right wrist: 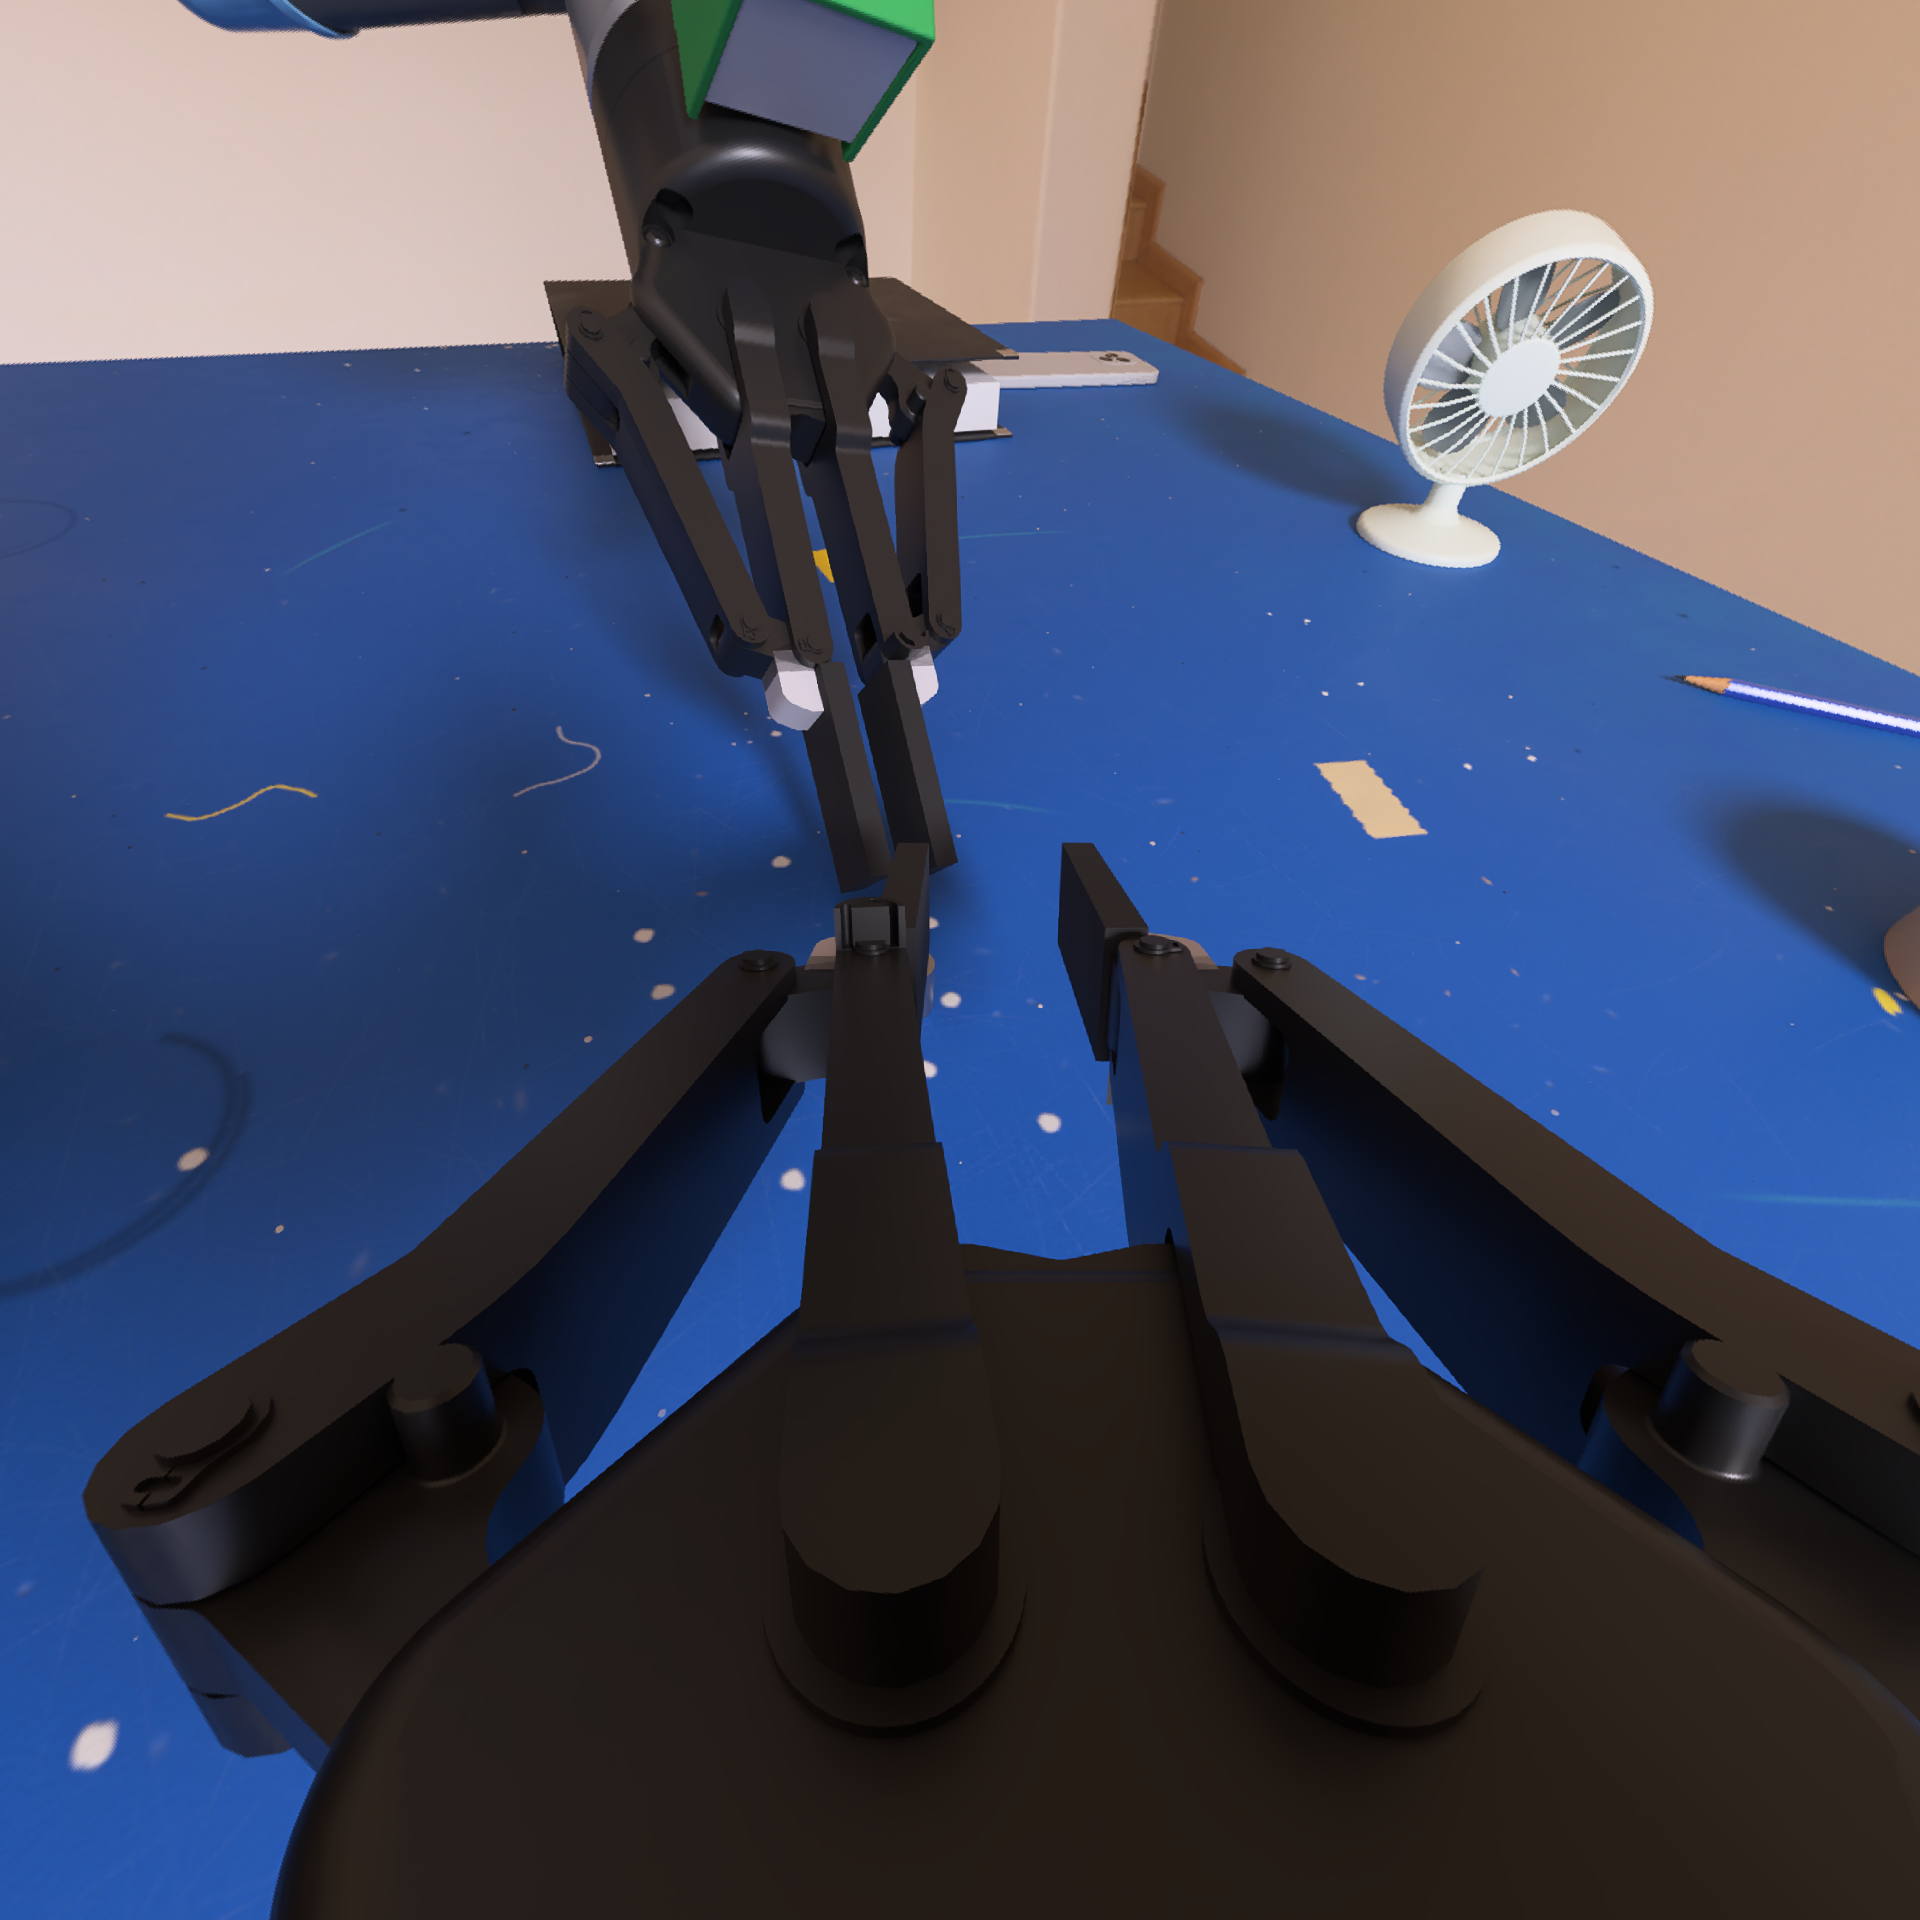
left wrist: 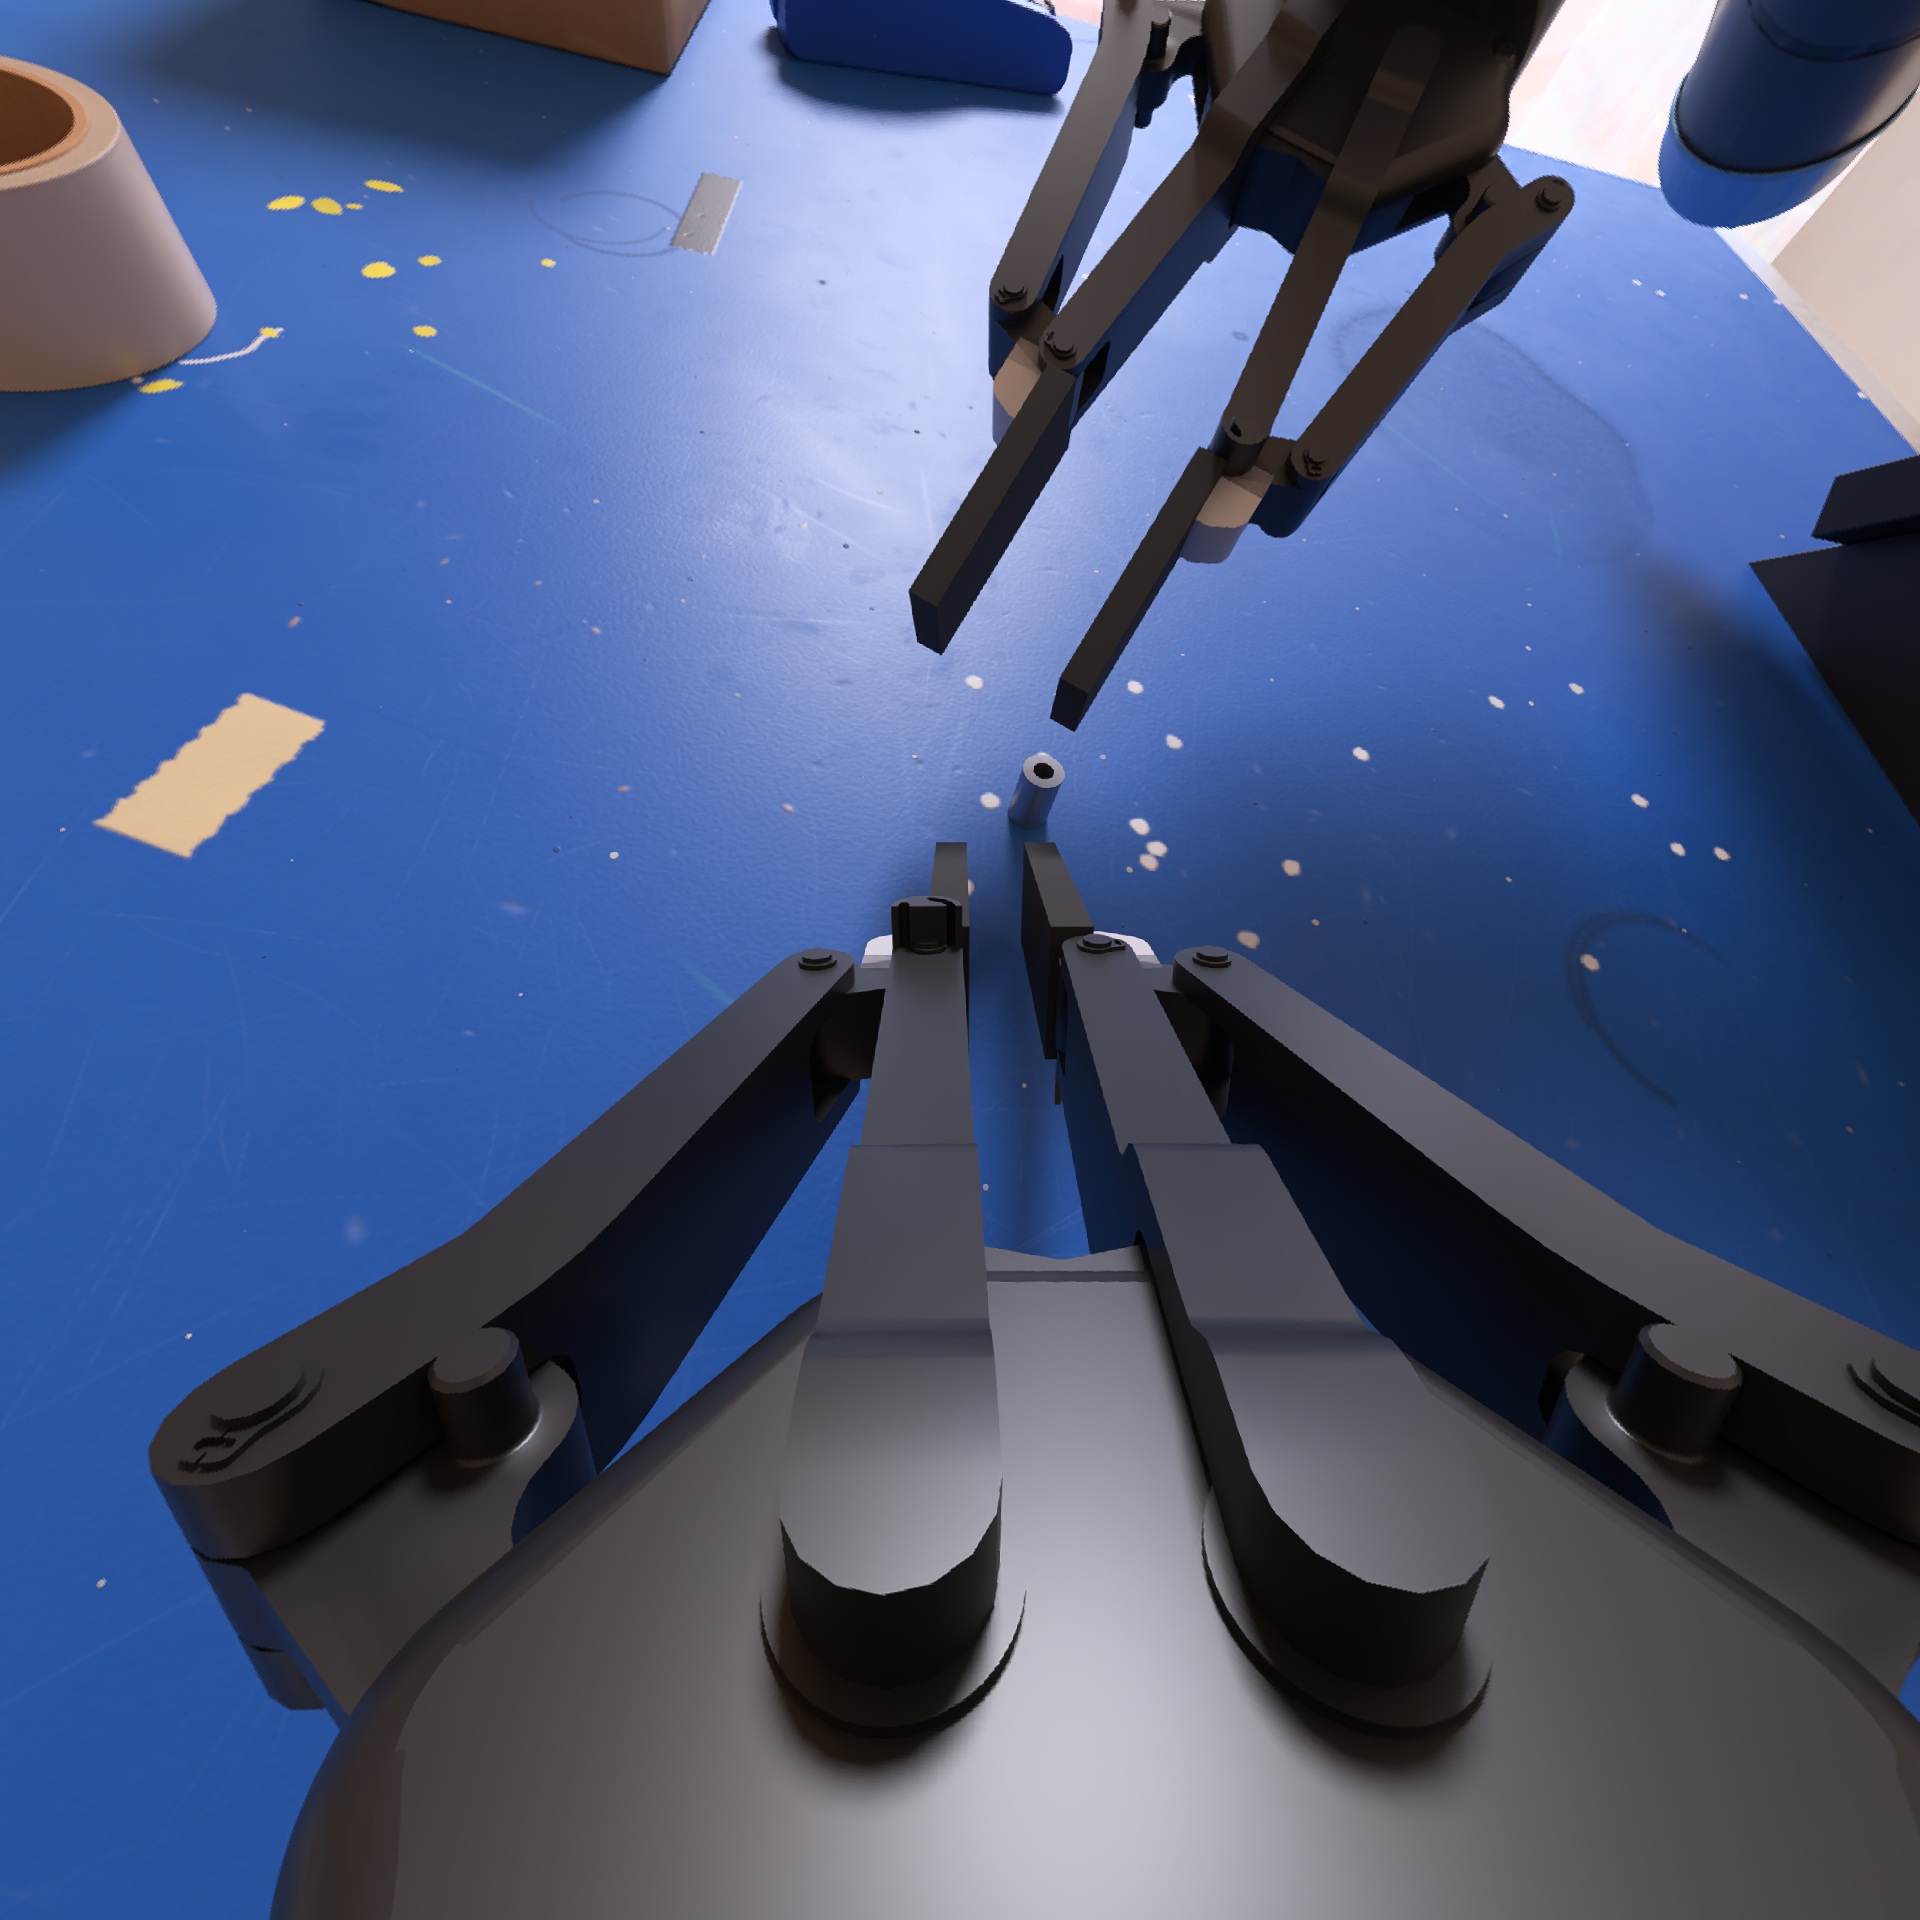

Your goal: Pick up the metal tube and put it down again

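The metal tube (left wrist: 1036,795) is a short silver cylinder standing slightly tilted on the blue table (left wrist: 520,987), its open end up. My left gripper (left wrist: 995,862) sits low just in front of it, jaws a narrow gap apart and empty. The tube lies just beyond its tips, slightly right. My right gripper (left wrist: 1000,670) reaches down from the far side, jaws apart and empty, tips just above and behind the tube. In the right wrist view, my right gripper (right wrist: 997,862) is open and my left gripper (right wrist: 899,868) meets it tip to tip. I cannot make out the tube there.
A roll of tape (left wrist: 73,239), a cardboard box (left wrist: 561,26) and a blue object (left wrist: 925,42) sit at the far left. A dark block (left wrist: 1849,582) is at the right. A white fan (right wrist: 1512,374), a pencil (right wrist: 1808,707) and a black plate (right wrist: 935,312) lie elsewhere.
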Robot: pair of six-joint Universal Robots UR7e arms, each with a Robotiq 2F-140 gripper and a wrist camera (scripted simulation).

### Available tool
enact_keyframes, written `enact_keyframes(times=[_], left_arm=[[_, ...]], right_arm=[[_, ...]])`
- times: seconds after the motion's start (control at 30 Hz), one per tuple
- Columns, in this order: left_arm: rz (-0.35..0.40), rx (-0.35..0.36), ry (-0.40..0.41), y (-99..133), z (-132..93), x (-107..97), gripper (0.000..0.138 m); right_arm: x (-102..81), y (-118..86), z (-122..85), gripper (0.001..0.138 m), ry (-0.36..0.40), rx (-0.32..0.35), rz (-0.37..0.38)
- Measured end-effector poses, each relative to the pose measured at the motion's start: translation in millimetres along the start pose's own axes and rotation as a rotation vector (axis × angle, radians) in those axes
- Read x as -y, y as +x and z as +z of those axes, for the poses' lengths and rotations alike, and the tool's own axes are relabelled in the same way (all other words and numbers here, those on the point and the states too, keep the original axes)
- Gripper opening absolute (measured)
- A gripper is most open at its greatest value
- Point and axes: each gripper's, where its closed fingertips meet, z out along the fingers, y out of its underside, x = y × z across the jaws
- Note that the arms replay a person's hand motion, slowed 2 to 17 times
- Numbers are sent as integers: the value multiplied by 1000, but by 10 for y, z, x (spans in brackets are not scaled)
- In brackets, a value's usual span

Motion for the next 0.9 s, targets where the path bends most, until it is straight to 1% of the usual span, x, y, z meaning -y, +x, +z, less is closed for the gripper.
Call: enact_keyframes(times=[0.23, 0.73, 0.9], left_arm=[[-1, -1, 0, 0, 0, 1, 15], [2, -2, 0, 4, 0, 0, 15], [3, -3, 0, 6, 0, 0, 15]], right_arm=[[1, -1, 5, 43, 0, 1, -1], [0, -12, 11, 42, -5, 5, -6], [-23, -48, 20, 38, -25, 22, -17]])
